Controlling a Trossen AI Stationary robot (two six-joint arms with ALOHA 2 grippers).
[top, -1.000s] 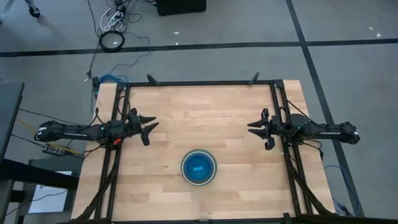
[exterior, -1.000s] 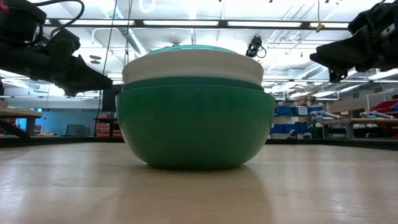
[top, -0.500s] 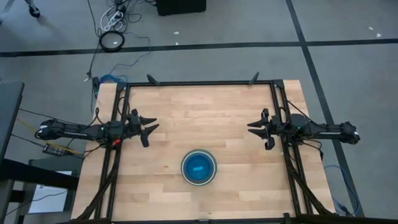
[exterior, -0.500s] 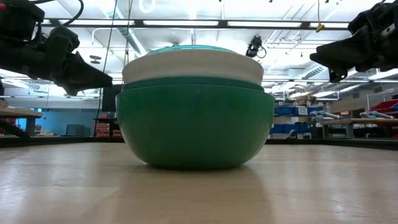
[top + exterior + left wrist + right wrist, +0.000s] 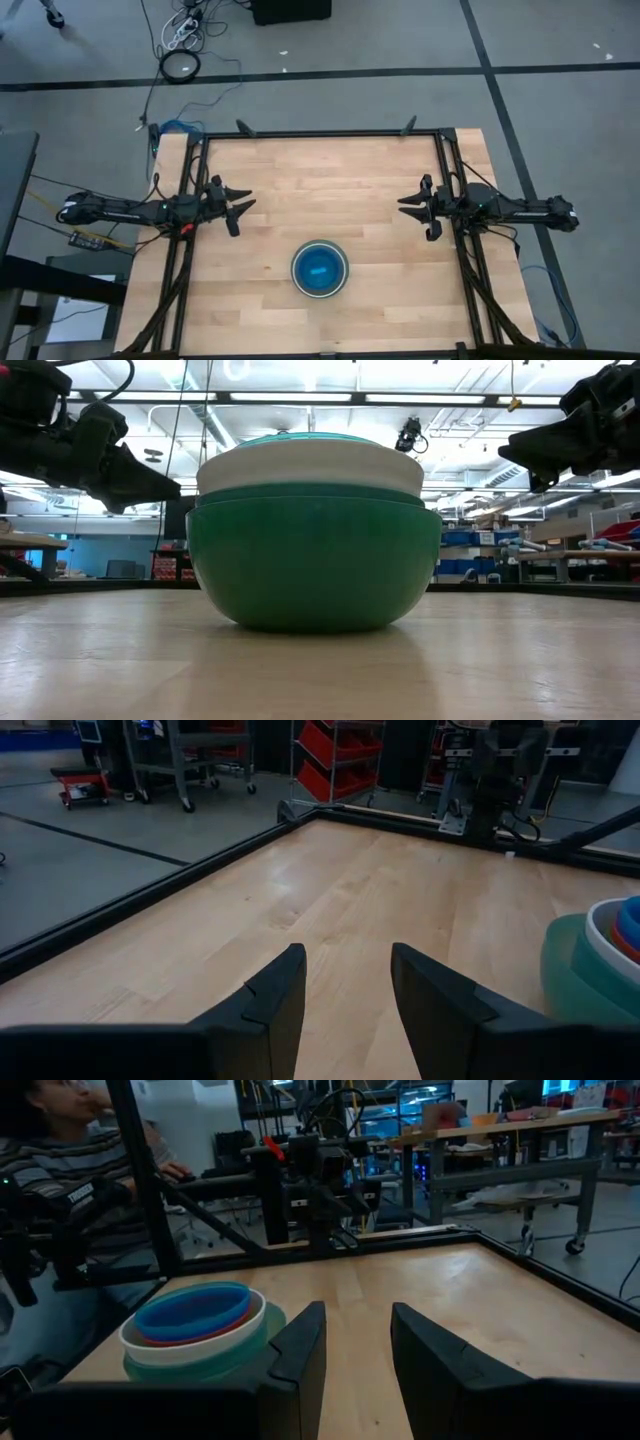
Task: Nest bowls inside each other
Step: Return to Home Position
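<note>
The bowls stand nested in one stack (image 5: pixel 320 269) near the middle of the table's near half. From the side a sage green bowl (image 5: pixel 313 565) rests by its rounded bottom on the wood, with a teal rim and a white bowl (image 5: pixel 310 468) above it. A light blue bowl (image 5: pixel 192 1309) over an orange rim sits innermost. My left gripper (image 5: pixel 240 202) hovers open at the table's left side, my right gripper (image 5: pixel 404 206) open at the right side. Both are above the wood, well apart from the stack.
A black frame (image 5: pixel 322 133) runs along the table's far edge and down both sides. Bare wood lies around the stack. In the right wrict view a person in a striped sleeve (image 5: pixel 60 1160) sits beyond the table. Shelving and carts stand in the room behind.
</note>
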